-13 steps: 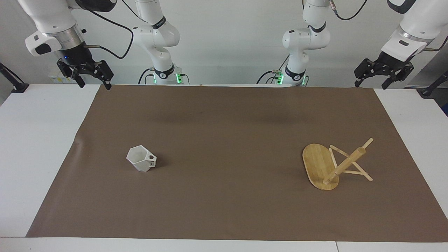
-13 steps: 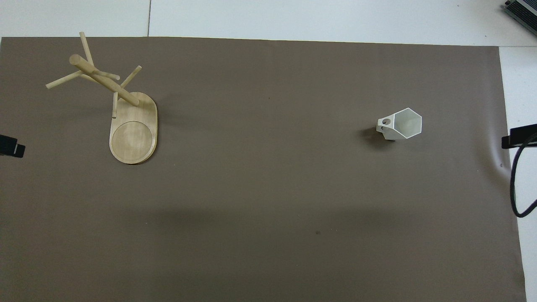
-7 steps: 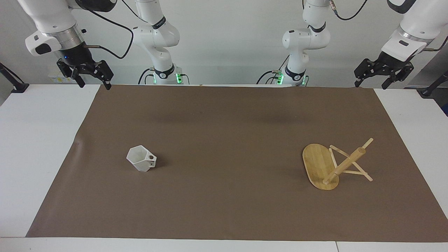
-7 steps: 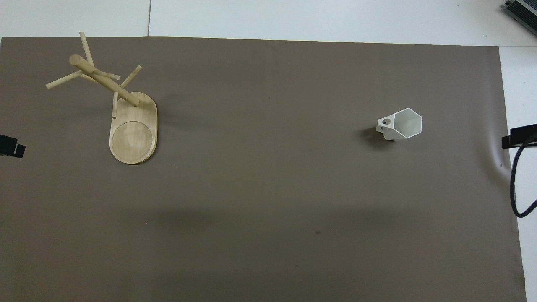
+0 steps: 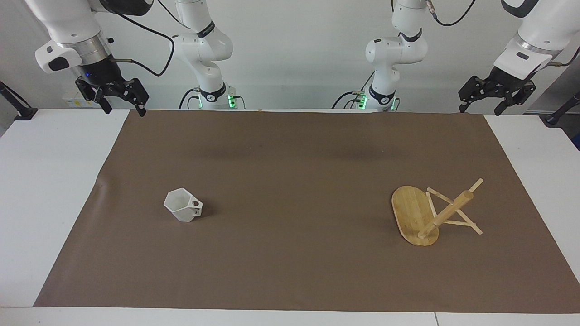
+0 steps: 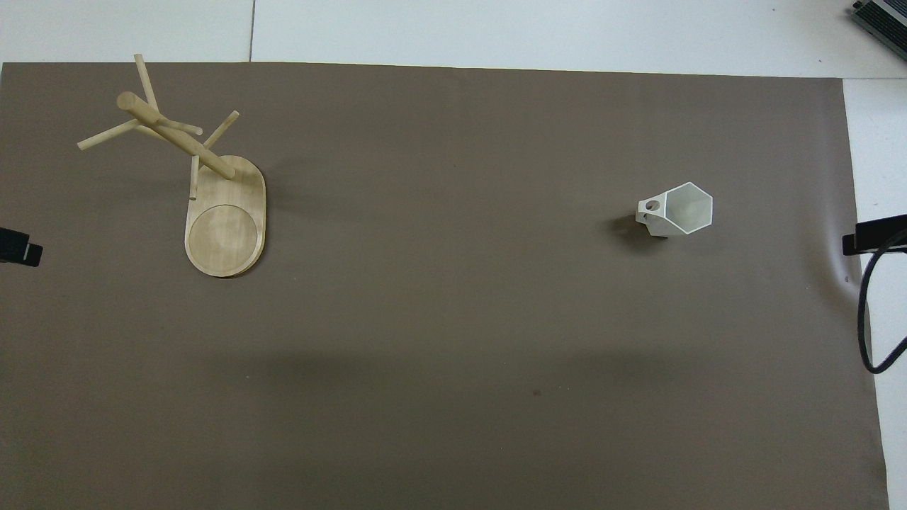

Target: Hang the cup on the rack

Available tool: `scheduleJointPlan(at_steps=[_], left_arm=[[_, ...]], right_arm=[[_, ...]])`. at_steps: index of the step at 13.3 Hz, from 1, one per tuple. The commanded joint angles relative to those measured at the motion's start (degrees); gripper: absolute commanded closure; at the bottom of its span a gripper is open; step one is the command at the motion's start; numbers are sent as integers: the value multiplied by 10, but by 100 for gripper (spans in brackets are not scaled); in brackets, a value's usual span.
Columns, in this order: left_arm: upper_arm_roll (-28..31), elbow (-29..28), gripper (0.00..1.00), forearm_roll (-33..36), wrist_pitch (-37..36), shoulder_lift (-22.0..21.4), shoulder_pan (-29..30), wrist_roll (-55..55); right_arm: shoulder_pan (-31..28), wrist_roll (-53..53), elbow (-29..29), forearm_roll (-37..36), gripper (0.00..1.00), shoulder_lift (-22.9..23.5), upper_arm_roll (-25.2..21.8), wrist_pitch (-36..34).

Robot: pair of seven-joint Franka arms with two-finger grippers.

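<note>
— Only the right gripper (image 5: 121,97) has shifted since a second ago, a small drift downward; in the overhead view its tip has crept a little inward too. Cup and rack have not stirred.

— And the left gripper (image 5: 494,96)?

— Waiting, raised over the edge of the brown mat (image 5: 290,149) at its own arm's end. Both grippers have their fingers spread wide and hold nothing.

— Where is the cup (image 5: 182,205)?

— Standing on the mat toward the right arm's end, mouth up, with its pierced handle turned toward the middle of the table. It is well apart from the rack (image 5: 432,213), which stands toward the left arm's end; its post looks slanted from this angle, though that may only be the camera's tilt.

— So what does the shift mean?

— Probably the start of the reach: the right arm is the one close to the cup, and nothing has been grasped yet. The whole job lies ahead.
</note>
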Motion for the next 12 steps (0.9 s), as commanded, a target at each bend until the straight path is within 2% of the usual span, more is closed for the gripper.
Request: scheduleJointPlan(at_steps=[1, 4, 7, 12], left_arm=[[1, -11, 0, -6, -4, -12, 0, 7], [1, -11, 0, -6, -4, -12, 0, 7], [1, -11, 0, -7, -4, -12, 0, 7], [1, -11, 0, -7, -4, -12, 0, 7]], right_arm=[[-7, -44, -108, 2, 0, -47, -9, 105], [0, -27, -135, 2, 0, -43, -8, 159], [0, -21, -167, 2, 0, -17, -8, 214], [0, -3, -190, 3, 0, 62, -8, 316]])
